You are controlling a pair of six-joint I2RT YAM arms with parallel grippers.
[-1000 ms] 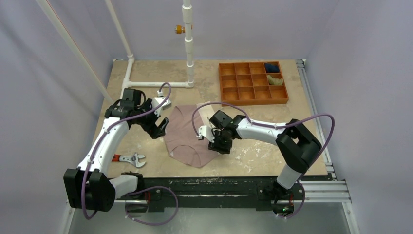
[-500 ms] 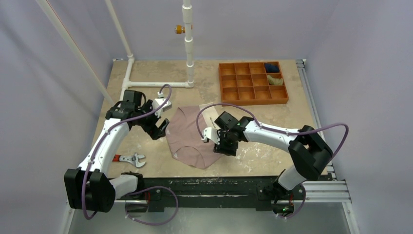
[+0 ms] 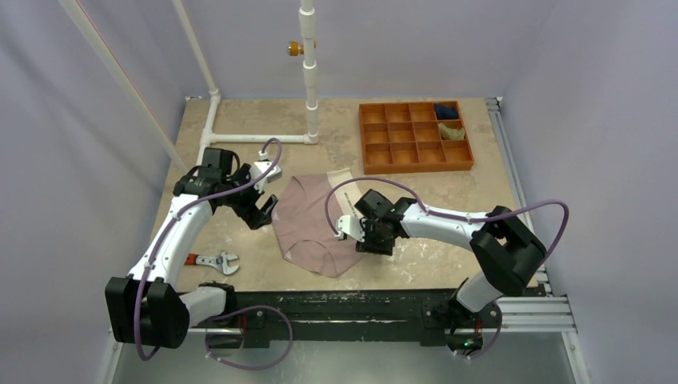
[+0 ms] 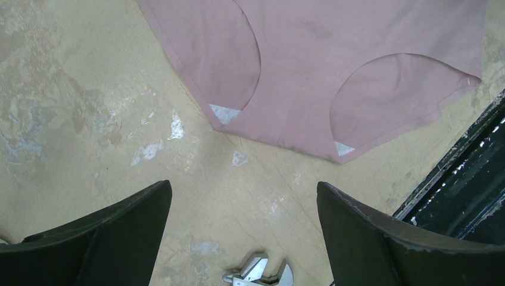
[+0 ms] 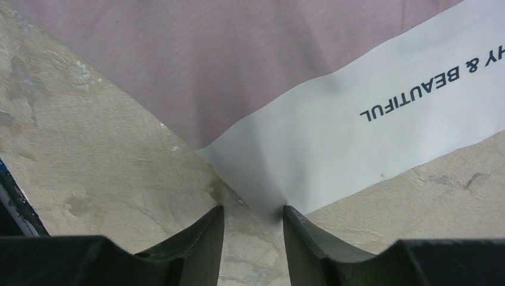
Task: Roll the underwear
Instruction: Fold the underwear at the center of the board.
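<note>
Top view shows the underwear [image 3: 308, 224] lying flat on the surface [image 3: 448, 192] between the two arms, toward the near edge. The right hand [image 5: 253, 214] is closing on a corner of the cream band [image 5: 369, 137], and the cloth tapers to a point between its fingers. The left hand [image 4: 244, 196] hangs with its fingers spread wide, gripping nothing, just beside the garment's left edge.

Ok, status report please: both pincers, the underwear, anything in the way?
Left pincer open, hovering beside the underwear. Right pincer closing on its cream band corner. Underwear spread out, unrolled. Wrench lies apart, left of cloth.
</note>
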